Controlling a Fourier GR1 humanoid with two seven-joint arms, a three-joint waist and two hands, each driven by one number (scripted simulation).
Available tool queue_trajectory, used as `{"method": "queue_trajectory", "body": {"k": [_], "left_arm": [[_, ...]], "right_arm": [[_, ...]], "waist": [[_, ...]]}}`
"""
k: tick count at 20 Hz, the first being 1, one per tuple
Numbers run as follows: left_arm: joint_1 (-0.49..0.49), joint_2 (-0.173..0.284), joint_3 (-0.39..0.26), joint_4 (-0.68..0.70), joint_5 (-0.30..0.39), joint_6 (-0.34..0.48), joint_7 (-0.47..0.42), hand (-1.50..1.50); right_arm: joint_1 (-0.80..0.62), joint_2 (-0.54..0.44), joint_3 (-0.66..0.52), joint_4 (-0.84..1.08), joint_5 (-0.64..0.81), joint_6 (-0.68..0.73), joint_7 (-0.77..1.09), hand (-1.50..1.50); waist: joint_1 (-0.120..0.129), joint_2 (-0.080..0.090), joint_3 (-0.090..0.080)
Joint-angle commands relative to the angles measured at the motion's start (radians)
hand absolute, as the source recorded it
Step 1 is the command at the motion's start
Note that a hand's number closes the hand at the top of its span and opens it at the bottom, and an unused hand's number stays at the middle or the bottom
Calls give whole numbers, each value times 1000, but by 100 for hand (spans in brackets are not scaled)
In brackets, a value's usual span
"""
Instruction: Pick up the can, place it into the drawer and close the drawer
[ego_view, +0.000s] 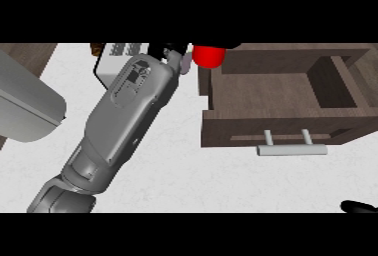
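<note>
Fingers of left hand mostly hidden behind grey forearm; grip state impossible to tell. Red can at that hand, above open drawer's left rear corner. Right hand barely visible at lower right over white desk.

Matt brown wood grain covers the drawer, its handle pale brushed metal; the worktop looks like white speckled stone, the can glossy red, the forearm smooth grey plastic

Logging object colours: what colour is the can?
Red; the can shows in the head view, beside the drawer.
</note>
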Motion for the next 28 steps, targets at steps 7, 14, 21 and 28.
{"method": "queue_trajectory", "body": {"k": [7,14,21,28], "left_arm": [[-252,-2,-34,271,78,59,-4,150],[-401,-2,-98,397,144,111,31,150],[-443,-2,-177,479,200,202,-18,150],[-439,-2,-221,535,251,276,-56,-150]], "right_arm": [[-12,-22,-23,2,-40,16,10,-150],[-93,-45,-7,22,-18,-10,55,-150],[-93,-54,-24,41,-61,11,44,-150],[-115,-66,3,63,-24,16,36,-150]], "waist": [[-30,8,1],[-44,11,1],[-75,16,3],[-78,21,3]]}}
